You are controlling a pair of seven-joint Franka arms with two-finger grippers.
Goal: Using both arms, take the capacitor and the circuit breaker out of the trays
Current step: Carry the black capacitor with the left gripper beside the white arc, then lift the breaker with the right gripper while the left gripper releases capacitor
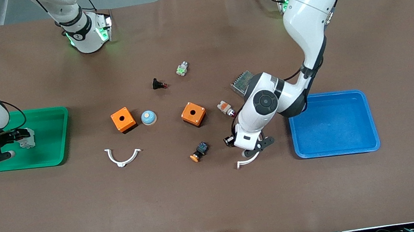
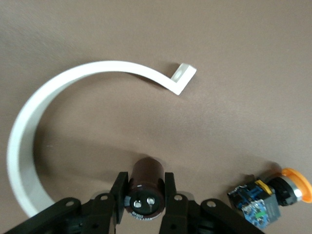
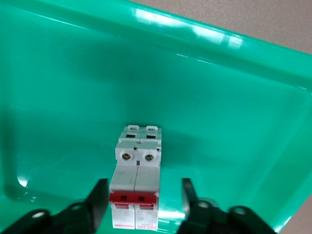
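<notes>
The capacitor [image 2: 147, 171], a dark stubby cylinder with two pale dots on its end, sits between the fingers of my left gripper [image 2: 145, 187], which is shut on it. That gripper [image 1: 254, 150] is low over the table beside a white curved clip [image 1: 248, 161], between the orange-capped button and the blue tray [image 1: 329, 94]. The capacitor shows beside the hand in the front view. The breaker [image 1: 27, 139], white-grey with red levers, lies on the floor of the green tray [image 1: 48, 114]. My right gripper [image 3: 141, 195] is open around the breaker [image 3: 136, 165], with a gap on each side.
Two orange boxes [image 1: 123, 119] [image 1: 193, 114], a blue dome button [image 1: 148, 117], another white clip [image 1: 123, 157], the orange-capped button [image 1: 199, 151], a black red-tipped button [image 1: 159, 84], a white-and-orange switch [image 1: 225, 107] and a small finned board [image 1: 242, 81] lie mid-table.
</notes>
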